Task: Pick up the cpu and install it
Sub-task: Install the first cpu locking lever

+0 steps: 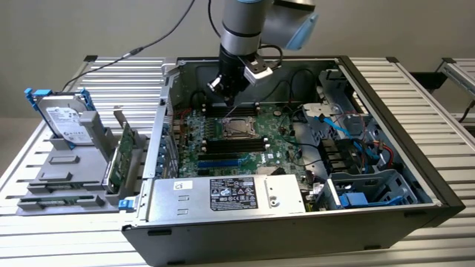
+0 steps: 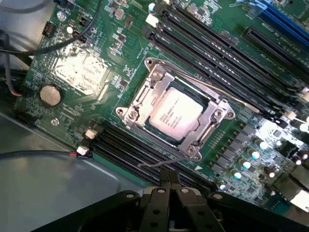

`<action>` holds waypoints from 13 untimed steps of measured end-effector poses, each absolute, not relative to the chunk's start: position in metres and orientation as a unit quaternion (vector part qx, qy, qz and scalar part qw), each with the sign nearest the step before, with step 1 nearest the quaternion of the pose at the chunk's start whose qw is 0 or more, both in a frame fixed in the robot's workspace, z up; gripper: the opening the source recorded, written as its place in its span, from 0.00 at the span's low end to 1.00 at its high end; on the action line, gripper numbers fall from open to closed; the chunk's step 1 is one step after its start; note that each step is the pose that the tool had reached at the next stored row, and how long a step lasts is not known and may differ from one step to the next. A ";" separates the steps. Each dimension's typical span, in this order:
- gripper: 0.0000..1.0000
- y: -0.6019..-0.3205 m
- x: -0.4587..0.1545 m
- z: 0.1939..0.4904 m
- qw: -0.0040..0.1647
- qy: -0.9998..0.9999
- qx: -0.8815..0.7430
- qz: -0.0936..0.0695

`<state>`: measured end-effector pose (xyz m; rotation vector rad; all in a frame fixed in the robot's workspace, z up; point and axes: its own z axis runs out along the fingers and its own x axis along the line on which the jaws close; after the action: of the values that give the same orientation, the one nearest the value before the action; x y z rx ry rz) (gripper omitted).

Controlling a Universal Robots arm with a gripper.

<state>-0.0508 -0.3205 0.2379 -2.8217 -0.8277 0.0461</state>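
With the cpu [image 2: 175, 113] lying flat inside the metal socket frame [image 2: 129, 112] on the motherboard [image 2: 123, 72], seated by the look of it, the gripper [image 2: 169, 178] holds nothing; fingers pressed together; it hovers over the memory slots [image 2: 128, 149] beside the socket.

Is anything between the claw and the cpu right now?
Nothing visible lies over the cpu. A metal frame rings its edges. The shut claw hangs over the memory slots beside it.
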 end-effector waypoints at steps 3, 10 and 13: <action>0.11 -0.321 -0.061 0.241 0.101 -0.280 -0.954 0.015; 0.11 -0.322 -0.066 0.238 0.101 -0.304 -0.947 0.011; 0.11 -0.322 -0.067 0.235 0.100 -0.318 -0.943 0.007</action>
<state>-0.0671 -0.3218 0.2354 -2.7881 -0.9391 0.0215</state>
